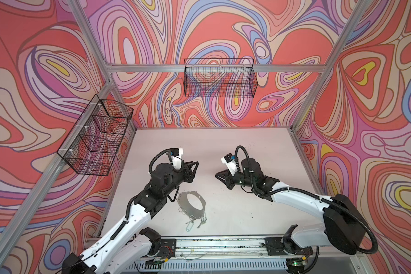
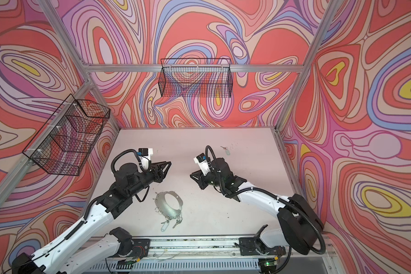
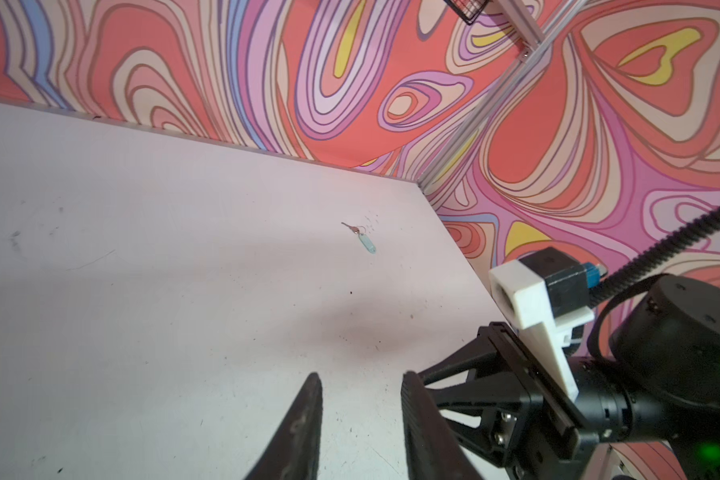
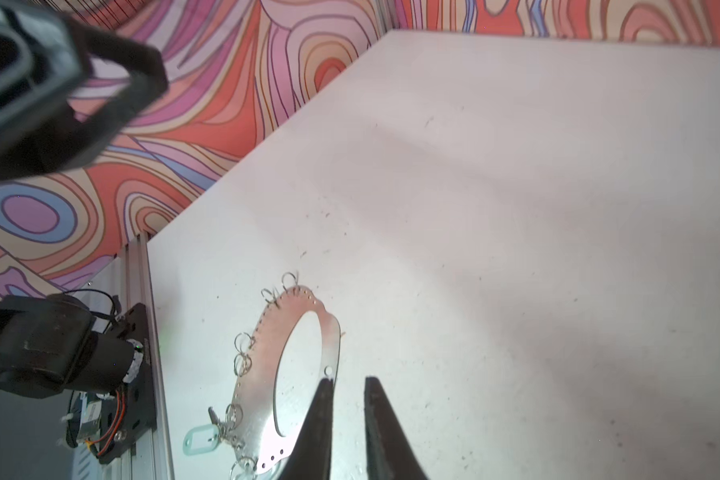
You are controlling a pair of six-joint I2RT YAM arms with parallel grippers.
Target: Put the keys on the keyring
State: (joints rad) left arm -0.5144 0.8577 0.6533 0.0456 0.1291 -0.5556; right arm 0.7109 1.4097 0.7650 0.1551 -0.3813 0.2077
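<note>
Hovering above worktop (image 3: 142, 291), left fingers (image 3: 304, 419) standing partly apart, gripping nothing; right fingers (image 4: 321, 419) sitting slightly apart, likewise empty. Keyring (image 4: 267, 353) lying flat near right fingers, untouched, tagged keys (image 4: 202, 440) clustering at its rim. Loose key (image 3: 360, 239) lying well beyond left fingers.

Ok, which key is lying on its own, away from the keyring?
The key with the mint-blue tag, alone at the far right of the table. The other keys, one also mint-blue-tagged, cluster at the near edge of the keyring.
</note>
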